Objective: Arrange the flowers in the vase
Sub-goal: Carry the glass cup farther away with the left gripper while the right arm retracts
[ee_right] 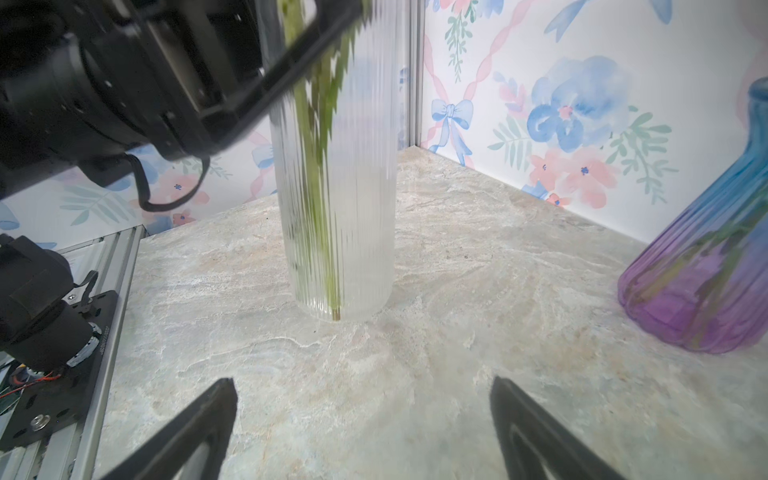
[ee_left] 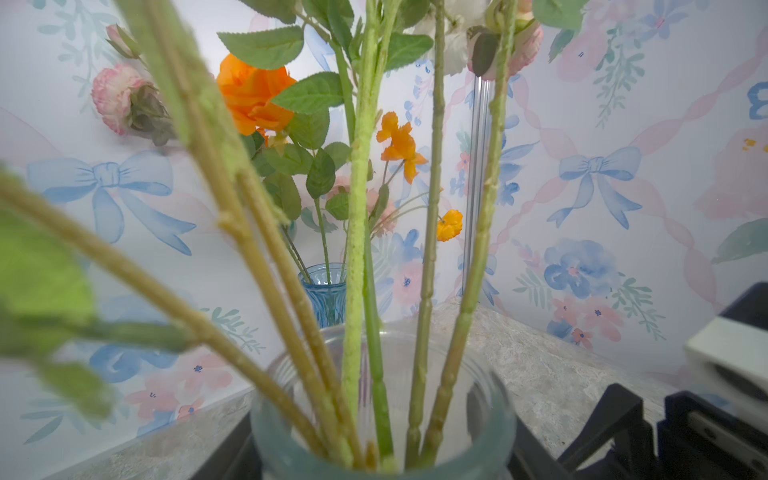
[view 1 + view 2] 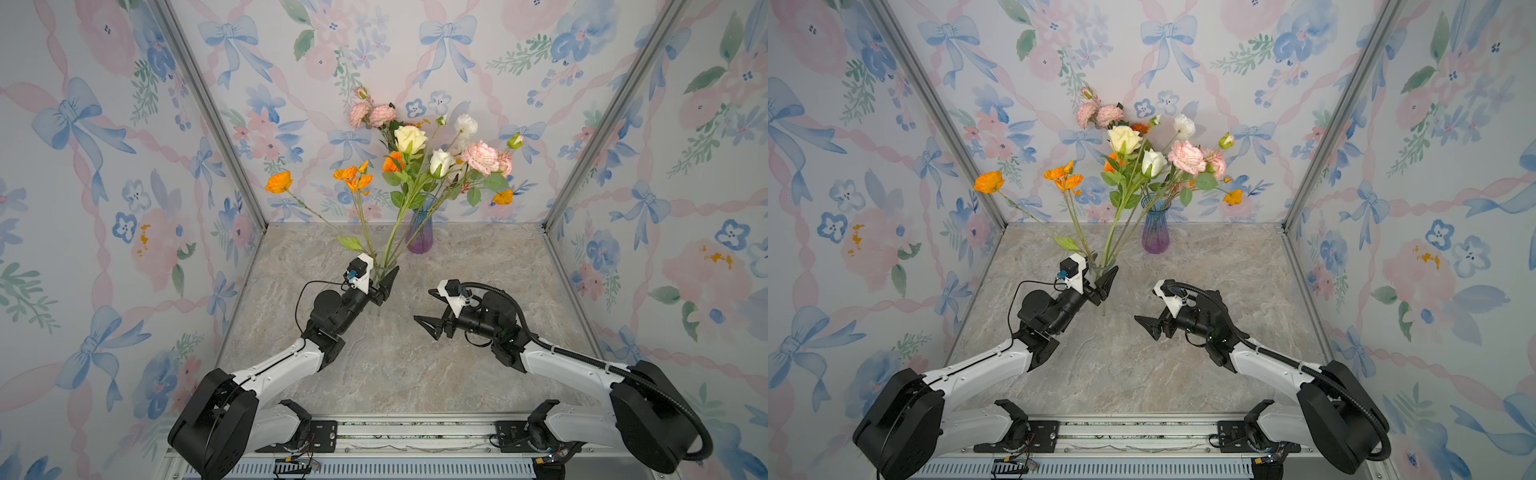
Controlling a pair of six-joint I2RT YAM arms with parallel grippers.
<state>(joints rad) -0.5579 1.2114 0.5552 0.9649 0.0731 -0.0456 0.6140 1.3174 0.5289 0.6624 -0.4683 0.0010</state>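
- Risk of tipping the clear ribbed vase (image 1: 336,208): tall, narrow, upright on the marble-look table (image 3: 374,365), gripped high near the rim, and loaded with long stems leaning out to both sides. Likely to go over with any sideways tug or jerky release.
- Risk of slipping: smooth glass, held only by the left gripper (image 3: 381,267), jaws partly closed against the vase's two sides.
- Risk of tangling: blooms of both bunches crossing overhead, so any shift of either vase likely to drag the neighbouring bunch along.
- Risk of a knock from the right gripper (image 3: 423,305): jaws spread wide, holding nothing, hovering over the table near the clear vase and pointed toward it.
- First container, the clear ribbed vase near the table's middle: about half a dozen green stems (image 2: 357,249) standing inside, among them orange poppies (image 3: 278,181) fanning toward the left wall.
- Second container, a blue-to-purple vase (image 3: 419,237), further back by the rear wall and well apart from both grippers: a few thinner stems inside, with an orange rose (image 2: 253,95) above.
- Cream rose (image 3: 410,139), white rose (image 3: 440,162) and large pink bloom (image 3: 480,158) overlapping above both vases; hard to assign each to a vase.
- The flowers: all in one vase or the other, none lying on the table; judged close to finished.
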